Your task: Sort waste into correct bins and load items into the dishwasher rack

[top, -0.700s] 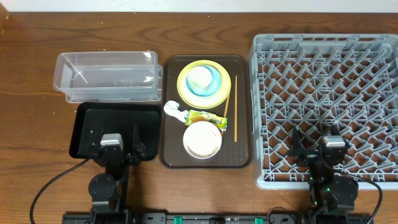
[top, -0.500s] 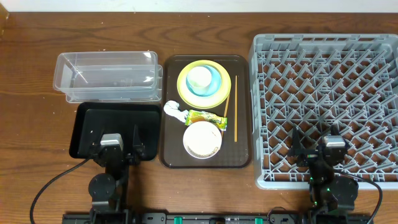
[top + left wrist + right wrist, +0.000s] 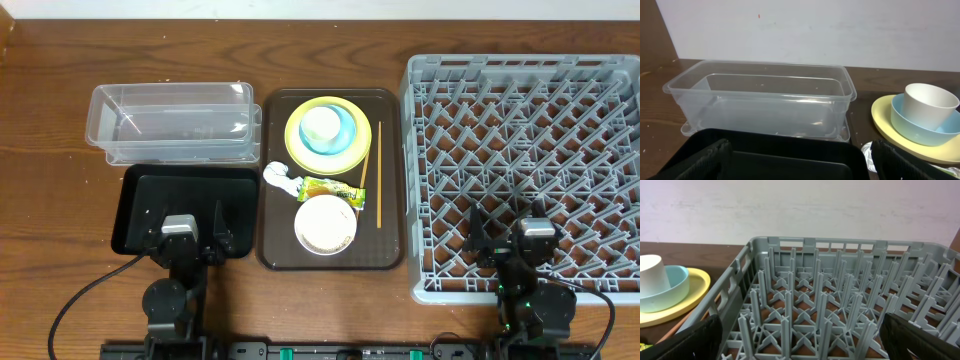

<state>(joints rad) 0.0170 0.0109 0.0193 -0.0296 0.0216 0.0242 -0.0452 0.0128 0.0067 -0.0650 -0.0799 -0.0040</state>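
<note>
Two hands, both spread wide and holding nothing: my left hand (image 3: 800, 150) hangs low over the black tray (image 3: 140, 190), and my right hand (image 3: 801, 322) sits over the near edge of the rack (image 3: 415, 180). Nothing looks sorted yet. Nearest on the brown tray (image 3: 385, 255) sits the white bowl (image 3: 325, 225); I can't tell whether scraps lie in it, so tipping it carelessly could spill them onto the counter (image 3: 50, 220). Just beyond it, the wrapper (image 3: 332, 189) lies against the bowl's rim, with the napkin (image 3: 280, 178) beside it at the tray's left lip. A sloppy pinch there could catch both, or nudge the bowl. The chopsticks (image 3: 378, 175) lie flat along the right side; being thin, they may roll or slip from my grasp. Farther back, the cup (image 3: 321, 124) nests in the blue bowl (image 3: 340, 135) on the plate (image 3: 300, 150), so lifting one could drag the others. Farthest left, the tub (image 3: 170, 125) looks light, and a hard drop might shove it.
</note>
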